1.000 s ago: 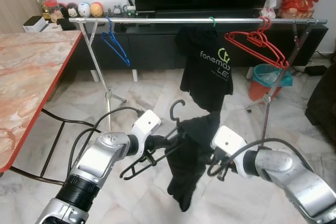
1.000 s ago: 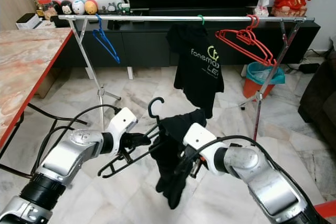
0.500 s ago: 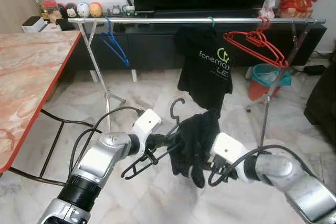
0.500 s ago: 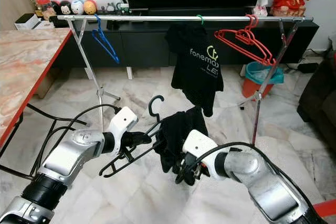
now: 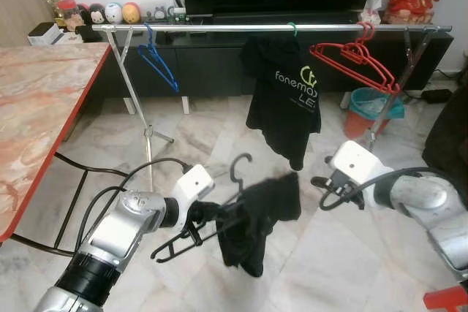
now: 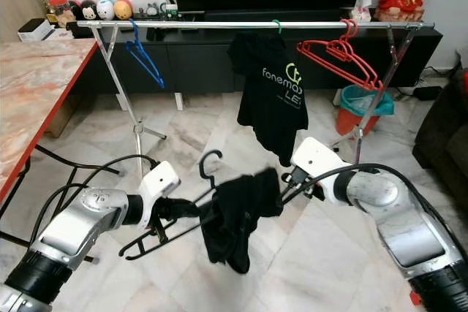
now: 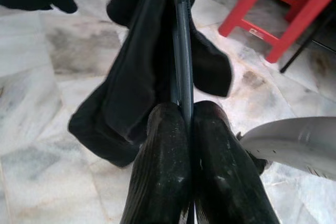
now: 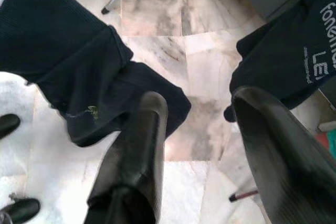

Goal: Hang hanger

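Note:
My left gripper is shut on the sloping upper bar of a black hanger, low in front of me, hook pointing up. A black garment is draped over that hanger and hangs down. In the left wrist view the fingers pinch the hanger bar beside the garment. My right gripper stands open to the garment's right, apart from it; the right wrist view has nothing between its fingers. The silver rail runs across behind.
On the rail hang a blue hanger, a black printed t-shirt and red hangers. A marble table stands at the left, a teal bin under the rail's right end, a red stool at the lower right.
My right gripper has let go of the black garment and drawn back up and to the right. The garment now hangs from the hanger alone. My left gripper has sunk a little.

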{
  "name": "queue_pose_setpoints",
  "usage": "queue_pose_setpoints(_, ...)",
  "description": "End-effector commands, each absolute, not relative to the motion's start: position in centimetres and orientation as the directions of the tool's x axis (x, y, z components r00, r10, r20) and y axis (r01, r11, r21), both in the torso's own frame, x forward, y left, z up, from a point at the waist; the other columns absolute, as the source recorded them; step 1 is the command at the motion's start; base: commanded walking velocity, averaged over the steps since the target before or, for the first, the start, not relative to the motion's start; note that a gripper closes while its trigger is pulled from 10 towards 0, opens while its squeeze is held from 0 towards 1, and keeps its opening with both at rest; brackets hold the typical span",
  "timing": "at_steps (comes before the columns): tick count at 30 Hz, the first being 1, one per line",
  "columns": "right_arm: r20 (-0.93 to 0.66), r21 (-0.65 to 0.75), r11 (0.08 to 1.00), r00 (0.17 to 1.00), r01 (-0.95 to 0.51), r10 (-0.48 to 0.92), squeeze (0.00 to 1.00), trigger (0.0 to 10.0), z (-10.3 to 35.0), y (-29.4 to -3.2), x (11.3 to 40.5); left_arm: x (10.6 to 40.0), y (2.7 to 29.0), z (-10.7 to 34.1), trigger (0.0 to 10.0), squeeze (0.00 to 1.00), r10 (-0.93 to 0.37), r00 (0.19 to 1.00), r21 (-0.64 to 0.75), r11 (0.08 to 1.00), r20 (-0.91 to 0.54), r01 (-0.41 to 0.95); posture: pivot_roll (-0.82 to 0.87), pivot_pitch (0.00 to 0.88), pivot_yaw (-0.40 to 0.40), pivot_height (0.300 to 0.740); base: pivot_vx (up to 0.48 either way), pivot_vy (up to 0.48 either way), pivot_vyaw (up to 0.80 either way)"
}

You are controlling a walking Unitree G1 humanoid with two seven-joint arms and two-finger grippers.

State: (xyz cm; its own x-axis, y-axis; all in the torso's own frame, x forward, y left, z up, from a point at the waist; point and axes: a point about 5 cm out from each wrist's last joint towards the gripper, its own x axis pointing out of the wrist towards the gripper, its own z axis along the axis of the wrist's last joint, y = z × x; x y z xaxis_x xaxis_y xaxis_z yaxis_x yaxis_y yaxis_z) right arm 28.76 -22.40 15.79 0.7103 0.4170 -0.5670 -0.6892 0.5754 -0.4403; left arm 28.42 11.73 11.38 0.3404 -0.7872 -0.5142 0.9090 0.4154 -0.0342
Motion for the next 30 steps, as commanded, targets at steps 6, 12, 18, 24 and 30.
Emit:
queue_pose_setpoints(6,-0.634,-0.373,0.477,0.594,-0.796,0.496,0.00,10.0,14.8,-23.5,27.9,27.7,11.1,13.3,10.0,0.00,-0.860,0.244,-0.025,0.285,-0.448,0.958,0.03,0.000,-0.001,0.740,0.000,0.000,0.00)
queue_pose_setpoints(12,-0.651,-0.332,0.392,0.509,-0.858,0.564,0.00,10.0,14.4,-23.3,27.5,27.1,11.0,13.6,10.0,0.00,-0.876,0.166,-0.038,0.205,-0.453,0.978,0.02,0.000,-0.002,0.740,0.000,0.000,0.00)
queue_pose_setpoints(18,-0.671,-0.315,0.305,0.438,-0.899,0.598,0.00,10.0,14.1,-23.3,27.3,26.7,10.8,13.9,10.0,0.00,-0.886,0.116,-0.052,0.156,-0.448,0.986,0.03,0.000,-0.004,0.740,0.000,0.000,0.00)
queue_pose_setpoints(24,-0.696,-0.317,0.243,0.399,-0.917,0.597,0.00,10.0,13.9,-23.5,27.4,26.5,10.7,13.8,10.0,0.00,-0.885,0.096,-0.055,0.135,-0.457,0.989,0.03,0.000,-0.004,0.740,0.000,0.000,0.00)
queue_pose_setpoints(30,-0.714,-0.317,0.194,0.368,-0.928,0.596,0.00,10.0,13.5,-23.6,27.4,26.4,10.6,13.8,10.0,0.00,-0.886,0.079,-0.057,0.118,-0.456,0.991,0.03,0.000,-0.007,0.740,0.000,0.000,0.00)
